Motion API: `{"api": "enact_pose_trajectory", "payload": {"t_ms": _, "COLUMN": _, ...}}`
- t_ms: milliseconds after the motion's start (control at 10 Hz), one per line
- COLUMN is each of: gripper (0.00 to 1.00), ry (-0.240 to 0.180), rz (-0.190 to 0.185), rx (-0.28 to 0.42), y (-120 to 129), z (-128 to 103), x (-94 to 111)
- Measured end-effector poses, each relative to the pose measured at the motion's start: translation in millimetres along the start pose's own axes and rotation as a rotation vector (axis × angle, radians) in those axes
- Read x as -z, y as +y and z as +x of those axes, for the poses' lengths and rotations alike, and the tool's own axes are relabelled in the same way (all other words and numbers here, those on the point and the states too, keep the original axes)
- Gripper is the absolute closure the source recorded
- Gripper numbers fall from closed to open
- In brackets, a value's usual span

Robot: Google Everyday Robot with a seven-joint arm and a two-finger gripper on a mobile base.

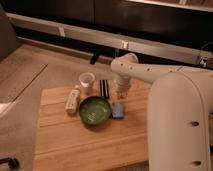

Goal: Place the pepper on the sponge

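The pincer (121,93) hung pointing down over the bench (90,145), just behind the sponge (118,109). It was narrow; whether it was gripping the pepper could not be told. The sponge lay flat just beside the green bowl (95,110), near a black block (104,87).

A: Surfaces noted?
B: Table (90,145) was matt, grained wood; green bowl (95,110) glossy and smooth; sponge (118,109) matt.
A: The gripper (121,93)?
B: Just above the sponge, it hung from a smooth cream plastic arm (150,75).
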Motion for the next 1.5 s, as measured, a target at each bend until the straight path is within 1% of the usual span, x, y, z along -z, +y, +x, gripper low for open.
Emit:
{"api": "enact_pose_trajectory", "payload": {"t_ms": 200, "gripper": 1.0, "ry": 0.062, "rz": 0.003, "rx": 0.016, "y": 2.8, "z": 27.4, "x": -18.5}}
{"api": "enact_pose_trajectory", "payload": {"t_ms": 300, "gripper": 1.0, "ry": 0.089, "rz": 0.016, "rx": 0.013, "y": 1.7, "z": 38.2, "x": -23.2}}
{"api": "enact_pose_trajectory", "payload": {"t_ms": 500, "gripper": 1.0, "ry": 0.133, "rz": 0.06, "rx": 0.008, "y": -2.9, "z": 56.2, "x": -27.9}}
{"api": "enact_pose_trajectory", "payload": {"t_ms": 600, "gripper": 0.98, "ry": 0.142, "rz": 0.075, "rx": 0.009, "y": -4.1, "z": 60.1, "x": -28.9}}
{"api": "enact_pose_trajectory", "payload": {"t_ms": 700, "gripper": 0.88, "ry": 0.15, "rz": 0.088, "rx": 0.013, "y": -2.6, "z": 62.4, "x": -30.8}}
{"api": "enact_pose_trajectory", "payload": {"t_ms": 900, "gripper": 0.69, "ry": 0.148, "rz": 0.105, "rx": 0.039, "y": 8.4, "z": 58.3, "x": -30.4}}
{"api": "enact_pose_trajectory", "payload": {"t_ms": 1000, "gripper": 0.57, "ry": 0.142, "rz": 0.121, "rx": 0.057, "y": 13.4, "z": 54.3, "x": -28.7}}
{"api": "enact_pose_trajectory", "payload": {"t_ms": 1100, "gripper": 0.48, "ry": 0.134, "rz": 0.133, "rx": 0.069, "y": 16.9, "z": 49.5, "x": -26.5}}
{"api": "enact_pose_trajectory", "payload": {"t_ms": 1200, "gripper": 0.38, "ry": 0.116, "rz": 0.151, "rx": 0.083, "y": 19.9, "z": 41.4, "x": -21.7}}
{"api": "enact_pose_trajectory", "payload": {"t_ms": 1300, "gripper": 0.35, "ry": 0.096, "rz": 0.168, "rx": 0.1, "y": 23.7, "z": 32.1, "x": -15.3}}
{"api": "enact_pose_trajectory", "payload": {"t_ms": 1500, "gripper": 0.34, "ry": 0.062, "rz": 0.196, "rx": 0.134, "y": 33.6, "z": 15.8, "x": -3.3}}
